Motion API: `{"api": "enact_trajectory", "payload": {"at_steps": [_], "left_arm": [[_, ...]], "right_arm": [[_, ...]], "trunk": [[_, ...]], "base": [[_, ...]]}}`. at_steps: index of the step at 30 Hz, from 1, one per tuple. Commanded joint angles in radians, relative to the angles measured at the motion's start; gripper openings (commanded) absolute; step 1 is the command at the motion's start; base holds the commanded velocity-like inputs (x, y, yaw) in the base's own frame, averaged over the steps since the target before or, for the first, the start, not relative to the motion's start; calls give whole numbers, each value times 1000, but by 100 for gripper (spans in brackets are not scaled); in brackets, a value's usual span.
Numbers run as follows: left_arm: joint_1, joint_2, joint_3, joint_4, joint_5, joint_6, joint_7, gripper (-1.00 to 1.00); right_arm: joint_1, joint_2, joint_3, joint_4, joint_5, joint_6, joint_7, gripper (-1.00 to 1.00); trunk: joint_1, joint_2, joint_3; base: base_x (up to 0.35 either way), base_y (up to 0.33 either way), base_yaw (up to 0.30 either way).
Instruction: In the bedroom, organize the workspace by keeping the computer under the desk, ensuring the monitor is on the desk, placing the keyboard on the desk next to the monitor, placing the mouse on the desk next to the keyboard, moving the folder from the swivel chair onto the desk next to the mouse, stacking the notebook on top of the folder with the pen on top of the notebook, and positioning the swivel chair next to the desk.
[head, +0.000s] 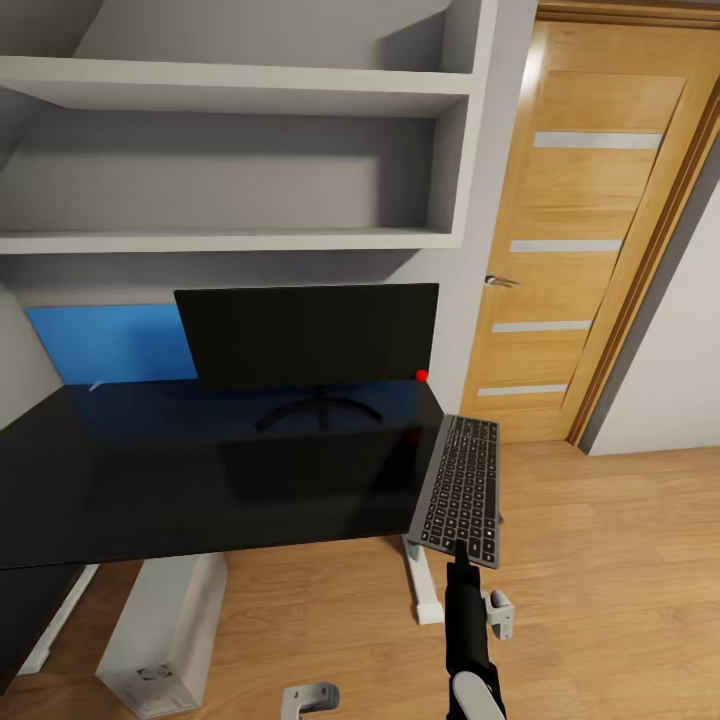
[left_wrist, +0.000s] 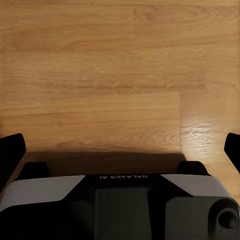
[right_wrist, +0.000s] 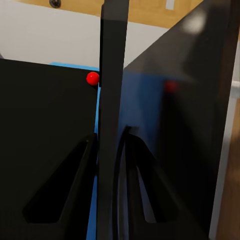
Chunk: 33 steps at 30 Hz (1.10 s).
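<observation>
Keyboard (head: 460, 490) is clamped by its near short edge in my right end effector (head: 460, 548), and it runs straight away from the fingertips, long axis pointing toward the back wall. In the right wrist view I see the same slab edge-on (right_wrist: 112, 120), pinched between the two dark fingers (right_wrist: 65, 190), so those fingers are closed tight on it. The black surface (head: 200, 480) lies to the left of this end effector. In the head view the keyboard looks to hang at that surface's right-hand edge, its left long side about on the edge line and most of its width over the wood floor (head: 620, 580); whether it touches the top I cannot tell. The monitor (head: 306, 335) stands ahead and to the left of the fingertips, its red dot (head: 421, 375) just beyond the keyboard's far left corner. My judgement is that the coming move turns on a leftward carry plus a quarter turn, bringing the long axis parallel to the screen in front of its stand. The right arm is the one on the job. My left end effector (left_wrist: 120, 150) hangs over bare floor with its fingers spread wide apart, holding nothing. The computer (head: 165, 630) stands below the surface, well left of my right end effector.
</observation>
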Motion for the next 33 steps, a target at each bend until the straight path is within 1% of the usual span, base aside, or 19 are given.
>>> {"api": "enact_trajectory", "payload": {"at_steps": [1, 7, 33], "left_arm": [[-1, 0, -2, -1, 10, 2, 10, 100], [-1, 0, -2, -1, 10, 2, 10, 100], [-1, 0, -2, -1, 10, 2, 10, 100]], "right_arm": [[-1, 0, 2, 0, -10, -4, 8, -100], [-1, 0, 1, 0, -9, -4, 8, -100], [-1, 1, 3, -1, -9, -4, 7, -100]], "trunk": [[0, -1, -1], [0, -1, -1], [0, -1, -1]], "base": [[0, 135, 0], [0, 67, 0], [0, 1, 0]]}}
